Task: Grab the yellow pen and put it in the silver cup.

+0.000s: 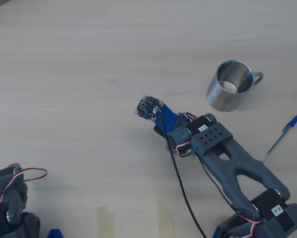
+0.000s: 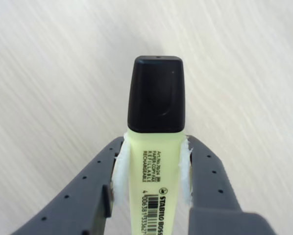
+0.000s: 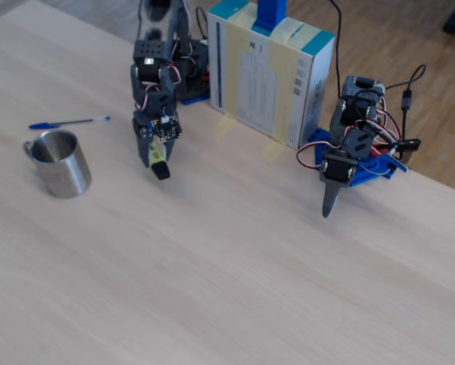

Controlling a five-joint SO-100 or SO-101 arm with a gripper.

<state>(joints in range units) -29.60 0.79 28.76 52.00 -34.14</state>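
Observation:
The yellow pen (image 2: 154,186), a chunky highlighter with a black cap (image 2: 156,95), sits between the white-padded fingers of my gripper (image 2: 155,147), which is shut on its body. In the fixed view the gripper (image 3: 154,149) holds the pen (image 3: 158,161) cap-down just over the table, to the right of the silver cup (image 3: 60,161). In the overhead view the wrist's circuit board (image 1: 148,107) hides the pen. The cup (image 1: 231,85) stands upright and empty up and to the right of it.
A thin blue ballpoint pen (image 1: 282,135) lies right of the cup, behind it in the fixed view (image 3: 68,122). A second idle arm (image 3: 348,161) and a cardboard box (image 3: 269,68) stand at the table's far edge. Tape strips (image 1: 106,222) mark the same edge.

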